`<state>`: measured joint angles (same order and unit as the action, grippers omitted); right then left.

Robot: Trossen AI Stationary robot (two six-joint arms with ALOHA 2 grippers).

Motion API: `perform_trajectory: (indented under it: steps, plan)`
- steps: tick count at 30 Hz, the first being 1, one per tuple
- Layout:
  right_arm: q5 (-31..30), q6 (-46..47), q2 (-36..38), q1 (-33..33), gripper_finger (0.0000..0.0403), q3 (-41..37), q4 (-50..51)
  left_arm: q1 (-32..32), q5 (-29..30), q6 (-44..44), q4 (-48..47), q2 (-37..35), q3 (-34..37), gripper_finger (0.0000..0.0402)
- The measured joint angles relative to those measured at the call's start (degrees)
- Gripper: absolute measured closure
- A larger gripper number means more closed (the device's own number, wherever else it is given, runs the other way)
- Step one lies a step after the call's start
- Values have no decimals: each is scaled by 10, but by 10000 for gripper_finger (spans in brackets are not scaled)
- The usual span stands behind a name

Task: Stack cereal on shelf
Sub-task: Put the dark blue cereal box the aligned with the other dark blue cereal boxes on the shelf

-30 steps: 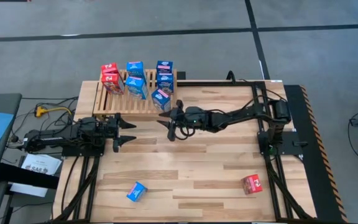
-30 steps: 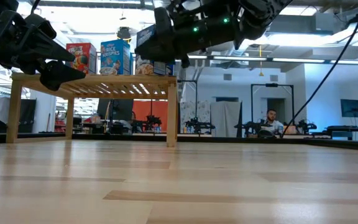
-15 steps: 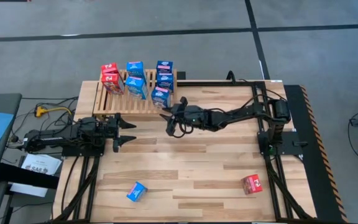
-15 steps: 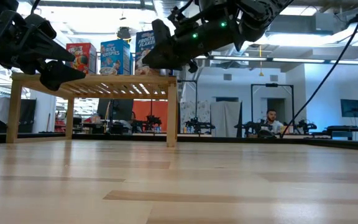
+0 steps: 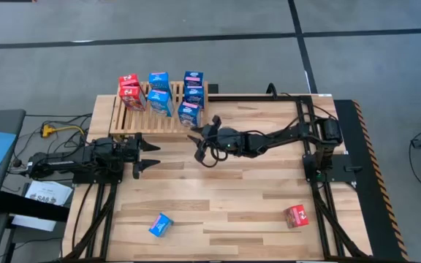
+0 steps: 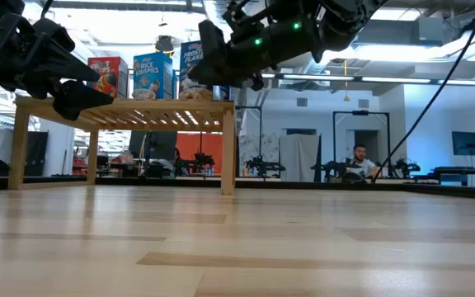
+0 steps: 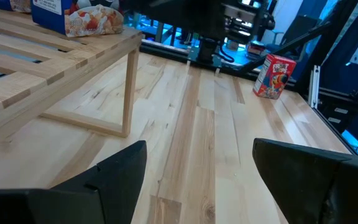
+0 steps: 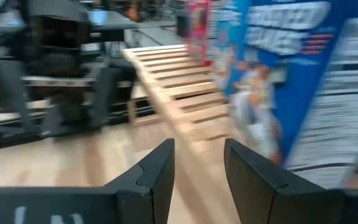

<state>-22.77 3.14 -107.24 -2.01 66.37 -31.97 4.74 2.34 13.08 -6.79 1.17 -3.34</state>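
Placement of one blue cereal box (image 5: 189,114) looks complete: earlier it was already on the shelf beside the right hand (image 5: 200,139), and now it stands at the shelf's (image 5: 146,119) near right corner. We see that hand drawn back just beside the shelf, fingers narrowly parted, gripping nothing. The left hand (image 5: 149,155) waits left of centre, half open and empty. Two boxes, one blue (image 5: 161,224) and one red (image 5: 296,215), remain on the table (image 5: 232,204).
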Motion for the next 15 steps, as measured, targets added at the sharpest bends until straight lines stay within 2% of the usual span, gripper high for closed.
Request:
perform_trajectory:
  steps: [5, 15]
  plan:
    - [-26, 0, 0, -8, 239, 0, 2, 0, 0, 0, 0, 0, 0, 118]
    - [-23, -1, 0, 6, 239, 0, -12, 0, 0, 0, 0, 0, 0, 118]
